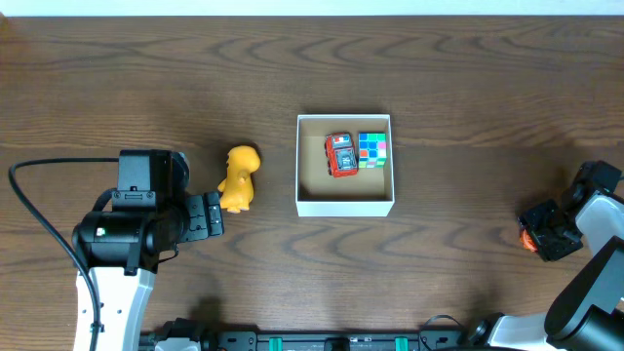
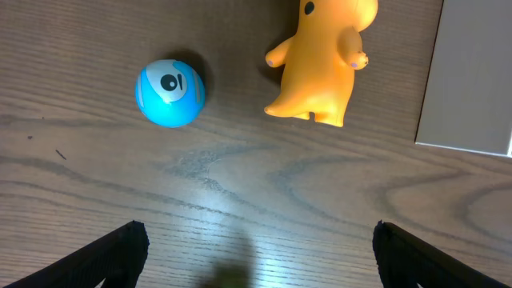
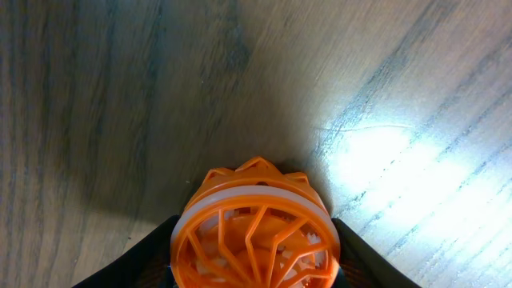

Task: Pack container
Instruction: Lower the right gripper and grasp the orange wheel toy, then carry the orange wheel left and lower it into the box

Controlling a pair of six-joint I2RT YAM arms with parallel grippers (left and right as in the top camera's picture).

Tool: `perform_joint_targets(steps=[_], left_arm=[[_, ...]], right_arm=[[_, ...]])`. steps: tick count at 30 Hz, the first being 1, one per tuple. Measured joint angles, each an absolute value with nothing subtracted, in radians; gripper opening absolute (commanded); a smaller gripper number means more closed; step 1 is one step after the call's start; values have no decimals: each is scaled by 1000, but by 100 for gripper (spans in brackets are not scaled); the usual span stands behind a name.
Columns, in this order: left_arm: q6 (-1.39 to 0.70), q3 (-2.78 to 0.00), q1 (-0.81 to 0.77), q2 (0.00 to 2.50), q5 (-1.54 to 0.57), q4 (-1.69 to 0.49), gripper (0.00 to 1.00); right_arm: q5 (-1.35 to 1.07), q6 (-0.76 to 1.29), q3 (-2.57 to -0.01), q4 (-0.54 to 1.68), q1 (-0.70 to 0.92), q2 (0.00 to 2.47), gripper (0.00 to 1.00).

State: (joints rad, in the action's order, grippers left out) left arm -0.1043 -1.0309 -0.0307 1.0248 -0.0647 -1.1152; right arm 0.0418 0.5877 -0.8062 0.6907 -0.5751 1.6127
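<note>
The container (image 1: pixel 344 206) is a white square box with a brown inside, at the table's middle. In it lie a red toy car (image 1: pixel 340 154) and a colourful cube (image 1: pixel 371 150). A yellow toy animal (image 1: pixel 239 178) stands just left of the box. It also shows in the left wrist view (image 2: pixel 320 60), with the box's outer wall (image 2: pixel 472 80) and a blue ball (image 2: pixel 170 92). My left gripper (image 1: pixel 213 214) (image 2: pixel 258 234) is open and empty, short of both toys. My right gripper (image 1: pixel 539 236) (image 3: pixel 256 244) is shut on an orange wheel-like toy (image 3: pixel 254 228) at the far right.
The left arm's body (image 1: pixel 122 234) and its black cable (image 1: pixel 39 210) take up the left front of the wooden table. The blue ball is hidden under the left arm in the overhead view.
</note>
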Motion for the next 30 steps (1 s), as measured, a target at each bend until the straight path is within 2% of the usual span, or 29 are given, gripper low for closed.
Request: perform_joint_targets(steps=[2,7,9,12,17,23,30], left_arm=[[-104,-1031,-31,1025,-65,-1115,92],[-104,-1031,-31,1025,-65,-1115,92],[-104,-1031,-31,1025,-65,-1115,92],[-104,-1031,-31,1025,-65,-1115,92],[-104,-1031,-31,1025,-65,-1116,92],[-104,-1031,-31,1025,-65,-1116,92],[-104,-1031,-31,1025,-65,-1117,92]], right_arm=[[42,588,-806,691,-575,1613,41],[38,588,-806,694,-575,1613,41],[29,583,-807,695,-570,1611,34],[11,569,-809,720,-533,1599,1],[-10,554,-869,801,-368,1507,1],[-17,533,-1069,870,-61,1391,1],[-27,517,-1250,882,313,1385,1]])
